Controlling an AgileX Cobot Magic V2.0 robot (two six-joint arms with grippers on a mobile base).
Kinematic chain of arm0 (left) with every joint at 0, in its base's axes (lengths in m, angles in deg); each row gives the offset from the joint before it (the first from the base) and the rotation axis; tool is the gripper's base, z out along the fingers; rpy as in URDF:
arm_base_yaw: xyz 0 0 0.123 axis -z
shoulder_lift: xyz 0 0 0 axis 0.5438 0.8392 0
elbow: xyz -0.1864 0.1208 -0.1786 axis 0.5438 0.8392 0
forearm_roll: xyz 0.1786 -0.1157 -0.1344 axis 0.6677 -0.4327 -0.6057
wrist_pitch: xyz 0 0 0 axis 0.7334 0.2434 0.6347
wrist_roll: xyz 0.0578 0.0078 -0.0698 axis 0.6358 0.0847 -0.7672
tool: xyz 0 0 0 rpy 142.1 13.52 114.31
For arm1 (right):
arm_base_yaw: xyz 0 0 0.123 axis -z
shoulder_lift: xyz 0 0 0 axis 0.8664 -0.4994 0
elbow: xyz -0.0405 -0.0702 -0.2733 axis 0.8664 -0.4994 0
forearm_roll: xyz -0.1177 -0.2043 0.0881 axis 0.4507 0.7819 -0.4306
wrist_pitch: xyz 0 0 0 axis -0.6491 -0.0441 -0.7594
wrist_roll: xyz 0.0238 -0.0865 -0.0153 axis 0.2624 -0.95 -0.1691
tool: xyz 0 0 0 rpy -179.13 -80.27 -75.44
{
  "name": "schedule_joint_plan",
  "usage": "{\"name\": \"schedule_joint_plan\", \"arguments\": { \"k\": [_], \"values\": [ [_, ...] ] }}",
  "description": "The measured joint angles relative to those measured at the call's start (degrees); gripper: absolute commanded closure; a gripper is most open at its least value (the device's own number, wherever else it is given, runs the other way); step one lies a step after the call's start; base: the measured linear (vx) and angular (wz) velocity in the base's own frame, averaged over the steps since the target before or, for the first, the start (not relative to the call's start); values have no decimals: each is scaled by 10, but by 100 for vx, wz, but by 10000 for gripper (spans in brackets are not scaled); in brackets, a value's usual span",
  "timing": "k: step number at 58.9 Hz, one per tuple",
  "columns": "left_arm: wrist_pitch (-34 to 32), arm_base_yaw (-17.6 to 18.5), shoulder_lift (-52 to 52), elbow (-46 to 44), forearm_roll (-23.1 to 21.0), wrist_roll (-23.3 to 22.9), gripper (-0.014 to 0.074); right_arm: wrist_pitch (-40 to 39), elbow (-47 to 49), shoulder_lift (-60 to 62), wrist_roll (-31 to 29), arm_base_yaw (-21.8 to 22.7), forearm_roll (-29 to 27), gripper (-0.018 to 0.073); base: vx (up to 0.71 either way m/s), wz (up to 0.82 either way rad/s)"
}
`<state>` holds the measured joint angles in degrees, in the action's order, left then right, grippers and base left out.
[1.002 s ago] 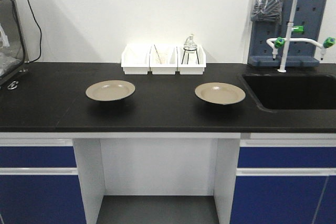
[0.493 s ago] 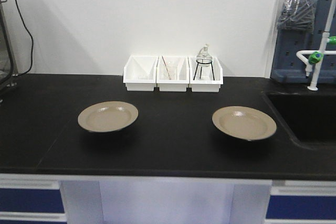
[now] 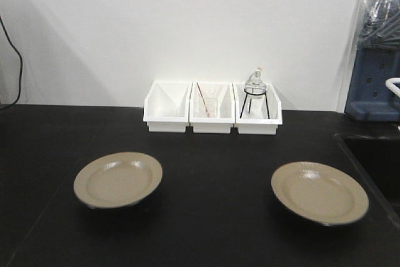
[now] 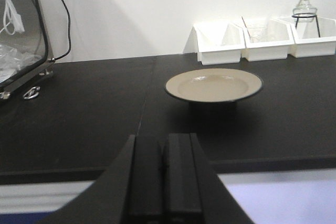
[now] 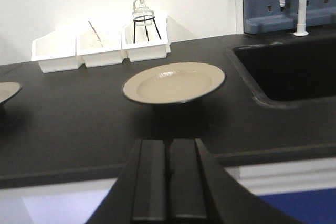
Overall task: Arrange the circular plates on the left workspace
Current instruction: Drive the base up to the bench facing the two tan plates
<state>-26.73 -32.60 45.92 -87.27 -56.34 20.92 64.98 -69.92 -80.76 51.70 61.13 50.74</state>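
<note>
Two plates [image 3: 118, 179] [image 3: 319, 192], three bins [image 3: 165, 123] [image 3: 212, 125] [image 3: 257, 127], flask [image 3: 255, 83] perhaps.

On the matte black bench top [image 3: 212, 229], one glossy beige round plate [image 3: 118, 179] lies flat at lower left, the other plate [image 3: 319, 192] at lower right, well apart.

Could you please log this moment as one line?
left gripper shut | right gripper shut | left plate, right plate on bench, untouched
</note>
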Motion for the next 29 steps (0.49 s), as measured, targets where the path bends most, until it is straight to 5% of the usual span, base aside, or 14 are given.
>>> {"name": "schedule_joint_plan", "arguments": {
  "k": [29],
  "values": [
    [0,0,0,0,0,0,594,0,0,0,0,0,0,560,36,-2]
  ]
}}
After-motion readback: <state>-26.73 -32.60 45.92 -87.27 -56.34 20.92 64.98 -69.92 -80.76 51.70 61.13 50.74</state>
